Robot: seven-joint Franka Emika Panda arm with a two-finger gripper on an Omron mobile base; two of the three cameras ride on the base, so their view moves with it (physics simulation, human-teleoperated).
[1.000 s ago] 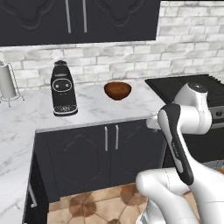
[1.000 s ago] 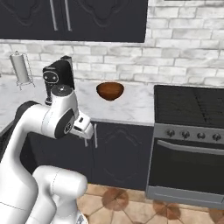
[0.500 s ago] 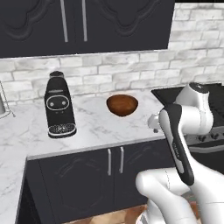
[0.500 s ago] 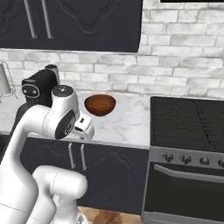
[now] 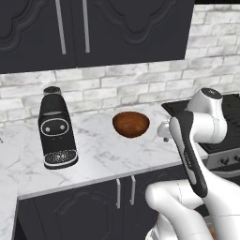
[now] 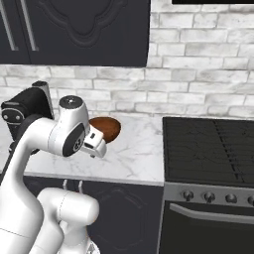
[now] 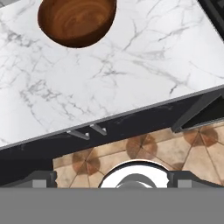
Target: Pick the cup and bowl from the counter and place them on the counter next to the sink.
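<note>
The dark reddish-brown bowl (image 5: 131,124) (image 6: 105,129) sits upright and empty on the white marble counter (image 5: 103,152) (image 6: 139,154), between the coffee machine and the stove. In the hand view the bowl (image 7: 76,22) lies at the top left, far across the counter (image 7: 131,74). My gripper (image 5: 162,132) (image 6: 96,147) (image 7: 113,178) hangs over the floor in front of the counter, to the right of the bowl and nearer than it. It is open and holds nothing. The cup and the sink are out of view.
A black coffee machine (image 5: 56,129) (image 6: 27,111) stands left of the bowl. The black stovetop (image 5: 230,110) (image 6: 213,149) borders the counter on the right. Dark upper cabinets (image 5: 93,28) hang above. Below the counter are dark cabinet doors with silver handles (image 7: 87,131).
The whole picture has shifted: the base has driven closer to the counter, so bowl and coffee machine look larger and nearer. The arm keeps its pose and the gripper stays open.
</note>
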